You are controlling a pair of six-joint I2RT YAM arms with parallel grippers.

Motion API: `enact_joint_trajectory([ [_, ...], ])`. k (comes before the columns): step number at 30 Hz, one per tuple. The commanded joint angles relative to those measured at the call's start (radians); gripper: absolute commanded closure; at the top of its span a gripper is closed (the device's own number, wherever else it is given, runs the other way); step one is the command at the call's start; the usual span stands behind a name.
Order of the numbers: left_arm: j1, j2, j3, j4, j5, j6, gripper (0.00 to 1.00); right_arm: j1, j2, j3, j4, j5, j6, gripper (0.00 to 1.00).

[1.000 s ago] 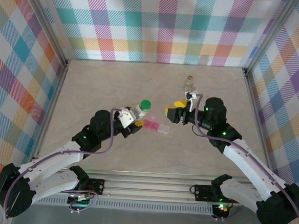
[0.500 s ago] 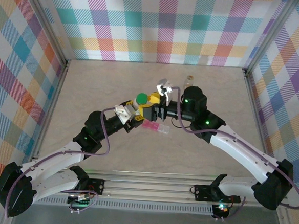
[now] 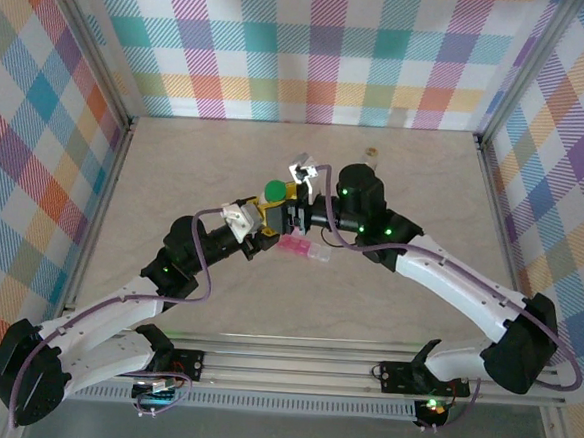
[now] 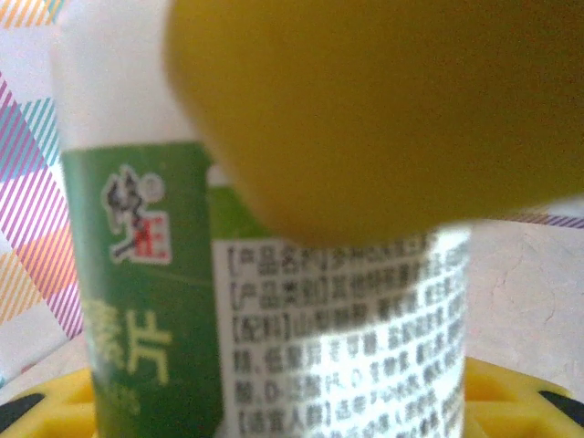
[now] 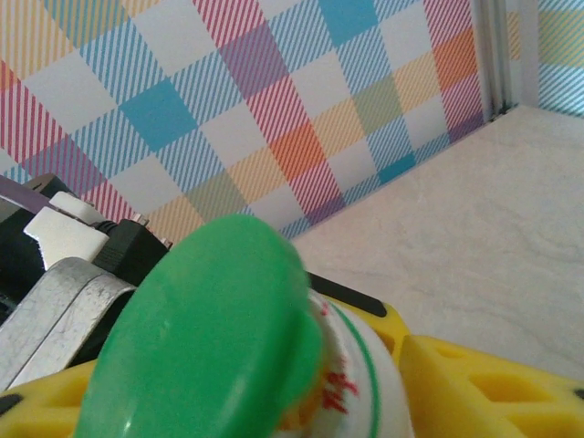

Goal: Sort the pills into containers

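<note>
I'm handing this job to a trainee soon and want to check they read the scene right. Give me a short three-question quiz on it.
1. True or false: the pink pill box lies on the table, held by no pincer.
2. What does the left pincer hold? A) the pink pill box B) the white bottle with green cap C) nothing
3. Which sits farther back on the table, the amber bottle or the pink pill box?

Key: 1 true; 2 B; 3 the amber bottle.
</note>
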Motion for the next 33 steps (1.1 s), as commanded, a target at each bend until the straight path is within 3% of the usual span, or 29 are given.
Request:
enact_joint_trajectory([
  [1,-0.003,-0.018,0.041,0.076,0.041,0.007,0.96,0.001,0.02,0.009,0.01,0.021,0.061,0.48],
  [8,-0.004,-0.076,0.007,0.138,0.019,0.008,0.87,0.0,-0.045,-0.067,0.042,0.16,0.099,0.66],
  [14,-0.004,-0.112,-0.014,0.181,0.007,-0.014,0.78,0.0,-0.068,-0.077,0.003,0.242,0.123,0.73],
  [20,-0.007,-0.135,-0.026,0.199,0.013,-0.017,0.64,0.0,-0.088,-0.098,0.023,0.268,0.152,0.75],
  [24,-0.008,-0.146,-0.031,0.194,0.016,-0.015,0.6,-0.001,-0.106,-0.101,0.043,0.261,0.171,0.75],
  [28,-0.012,-0.15,-0.034,0.195,0.014,-0.011,0.48,0.0,-0.127,-0.107,0.066,0.259,0.192,0.76],
  [33,-0.017,-0.151,-0.036,0.197,0.002,-0.01,0.43,0.0,-0.142,-0.11,0.094,0.25,0.221,0.76],
])
